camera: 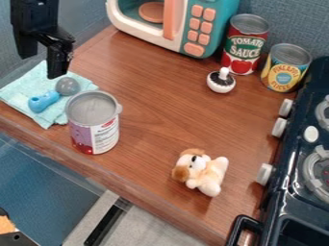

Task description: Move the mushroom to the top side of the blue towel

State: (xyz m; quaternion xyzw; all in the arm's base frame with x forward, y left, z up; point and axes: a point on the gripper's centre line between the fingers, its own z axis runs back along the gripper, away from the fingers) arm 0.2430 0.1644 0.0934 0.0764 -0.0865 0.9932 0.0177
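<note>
Black fingers (59, 58), spread apart, sit up-view of the grey-and-blue plastic mushroom (67, 86) on the pale-blue cloth towel (29, 82).

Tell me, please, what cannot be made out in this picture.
All in the camera view:
- Blue towel: part lies hidden behind the purple-labelled can.
- Mushroom: its underside, hidden by its own body.
- Arm above the hand: cut off by the top edge.
- Stove: far side, cut off by the right edge.
</note>
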